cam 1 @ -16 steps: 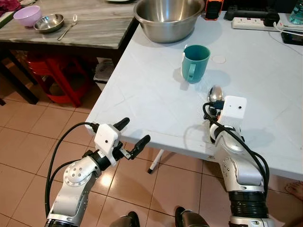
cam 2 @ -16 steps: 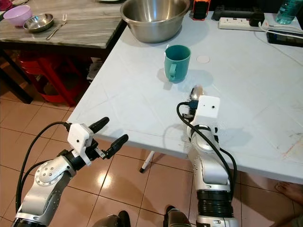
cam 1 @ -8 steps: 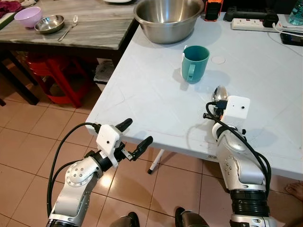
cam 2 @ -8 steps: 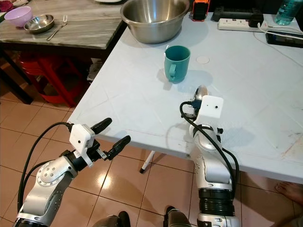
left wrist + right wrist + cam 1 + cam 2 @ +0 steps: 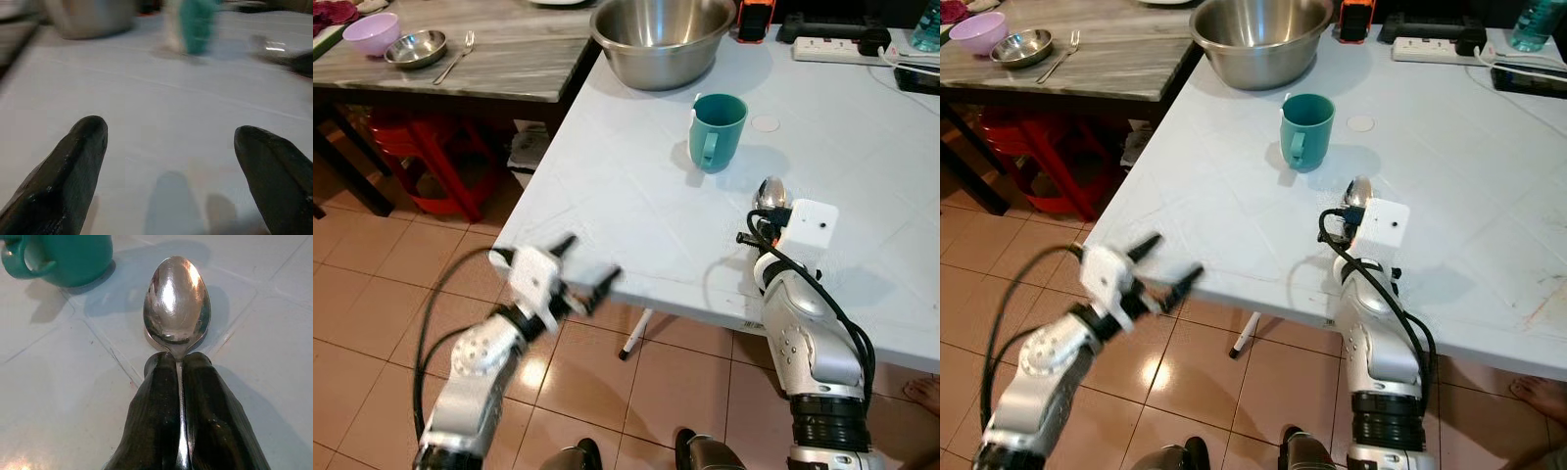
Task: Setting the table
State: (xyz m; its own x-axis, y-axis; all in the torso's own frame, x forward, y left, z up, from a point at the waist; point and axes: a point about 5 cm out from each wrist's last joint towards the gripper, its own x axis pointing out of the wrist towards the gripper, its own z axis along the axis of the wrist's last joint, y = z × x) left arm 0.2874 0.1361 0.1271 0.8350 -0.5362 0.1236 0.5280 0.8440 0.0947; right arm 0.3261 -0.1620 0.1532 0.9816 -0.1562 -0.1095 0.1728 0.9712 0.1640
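Observation:
A steel spoon lies low over the white table, its handle pinched between the fingers of my right gripper, which is shut on it. In the eye views the spoon's bowl pokes out beyond my right wrist, a short way in front of a teal mug that stands upright with its handle toward me. My left gripper is open and blurred by motion at the table's near left edge; its wide-spread fingertips hover just above the bare tabletop.
A large steel mixing bowl stands behind the mug. A power strip lies at the back right. The darker table at left holds a purple bowl, a small steel bowl and a fork. A red stool stands beneath it.
My left arm has barely shifted near the table edge but is now blurred. The right gripper with the spoon has edged slightly to the right.

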